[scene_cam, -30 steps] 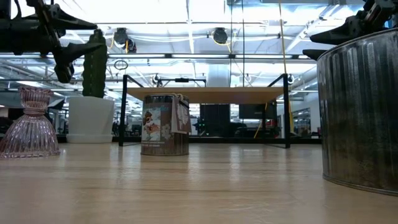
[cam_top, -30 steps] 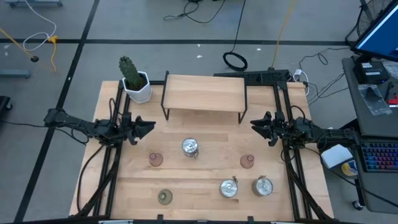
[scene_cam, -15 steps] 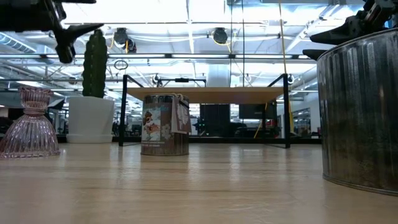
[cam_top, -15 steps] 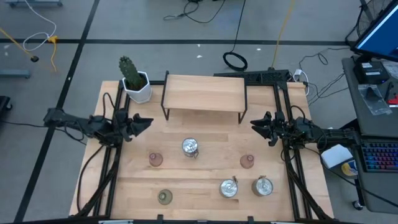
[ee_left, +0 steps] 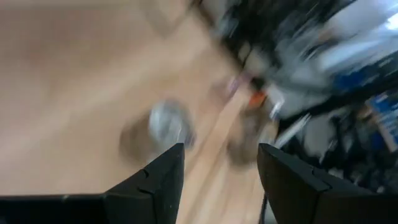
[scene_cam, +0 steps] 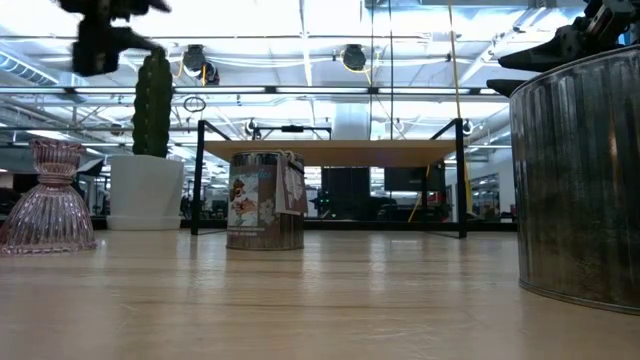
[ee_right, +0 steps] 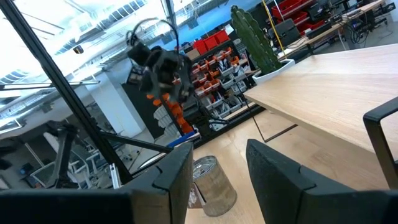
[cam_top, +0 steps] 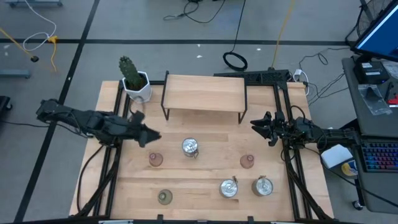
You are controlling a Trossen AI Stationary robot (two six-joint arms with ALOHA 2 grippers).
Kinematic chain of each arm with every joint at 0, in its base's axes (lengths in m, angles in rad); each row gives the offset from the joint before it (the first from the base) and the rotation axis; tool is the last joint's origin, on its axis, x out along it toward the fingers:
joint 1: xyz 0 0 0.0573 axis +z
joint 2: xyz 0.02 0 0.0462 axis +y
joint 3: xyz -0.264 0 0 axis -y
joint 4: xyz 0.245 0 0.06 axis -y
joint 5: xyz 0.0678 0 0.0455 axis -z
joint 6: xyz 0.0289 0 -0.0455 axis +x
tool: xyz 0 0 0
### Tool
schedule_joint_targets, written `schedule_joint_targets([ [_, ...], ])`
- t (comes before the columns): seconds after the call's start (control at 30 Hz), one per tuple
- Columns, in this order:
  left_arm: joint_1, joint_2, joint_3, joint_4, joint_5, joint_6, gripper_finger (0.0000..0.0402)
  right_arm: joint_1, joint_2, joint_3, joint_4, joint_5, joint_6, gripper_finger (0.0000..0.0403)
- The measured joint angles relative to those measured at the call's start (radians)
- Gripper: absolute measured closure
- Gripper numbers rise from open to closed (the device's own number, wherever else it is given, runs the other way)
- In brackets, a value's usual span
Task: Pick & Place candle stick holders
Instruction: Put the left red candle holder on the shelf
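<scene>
Wooden table [cam_top: 205, 177] seen from above: the left hand [cam_top: 151, 135], fingers apart and empty, has turned and moved a little, still high up and short of the pink holder [cam_top: 155, 159]; the right hand [cam_top: 256, 126] waits, part open, holding nothing. Low view: that holder [scene_cam: 50, 198] stands untouched. The reach is under way; next comes lowering over it.

L end effector [cam_top: 153, 135]: fingers apart, empty, over table | R end effector [cam_top: 254, 125]: fingers apart, empty, hovering
</scene>
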State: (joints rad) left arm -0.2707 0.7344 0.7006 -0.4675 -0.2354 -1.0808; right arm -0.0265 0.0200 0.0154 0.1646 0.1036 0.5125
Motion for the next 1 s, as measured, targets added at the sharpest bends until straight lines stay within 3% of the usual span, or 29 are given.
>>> schedule_joint_targets([
  [0.3, 0.000, 0.178, 0.063, -0.294, 0.351, -0.369, 0.0199, 0.000, 0.000, 0.000, 0.000, 0.000, 0.000, 0.0259],
  [0.73, 0.001, 0.299, 0.063, -0.430, 0.362, -0.448, 0.0199, 0.000, 0.000, 0.000, 0.000, 0.000, 0.000, 0.0259],
  [1.0, 0.001, 0.392, 0.063, -0.423, 0.347, -0.441, 0.0199, 0.000, 0.000, 0.000, 0.001, 0.000, 0.000, 0.0259],
])
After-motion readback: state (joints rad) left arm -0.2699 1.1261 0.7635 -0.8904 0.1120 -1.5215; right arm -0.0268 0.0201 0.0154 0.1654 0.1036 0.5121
